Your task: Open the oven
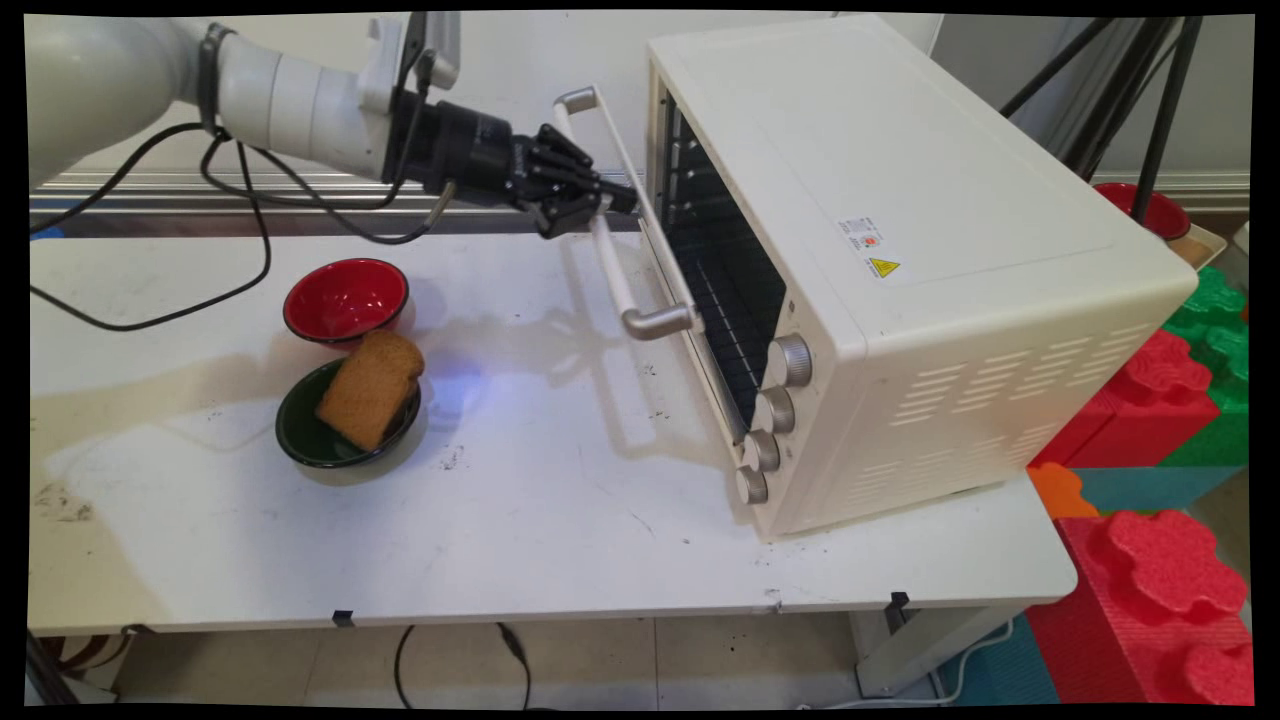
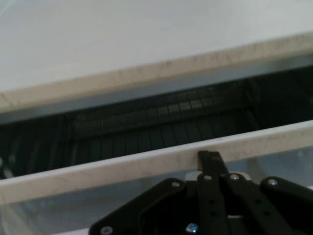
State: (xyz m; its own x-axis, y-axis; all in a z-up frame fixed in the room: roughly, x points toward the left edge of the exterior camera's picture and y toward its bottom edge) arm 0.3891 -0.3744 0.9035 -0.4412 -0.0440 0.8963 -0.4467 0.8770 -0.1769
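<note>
Item: black gripper (image 1: 622,203), fingers pressed together at the top edge of the toaster oven (image 1: 900,260) door (image 1: 690,290), beside its handle (image 1: 620,270); door ajar, rack visible inside. Handling, as judged: keep contact on the rim and follow the hinge arc (bowls (image 1: 347,297) and toast (image 1: 370,388) sit well apart).

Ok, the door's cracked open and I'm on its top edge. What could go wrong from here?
The cream metal toaster oven looks unanchored, so pulling its door open with the gripper jaws shut against the top edge might drag the whole box. The hanging black cables loop close to the red bowl and may snag it.
</note>
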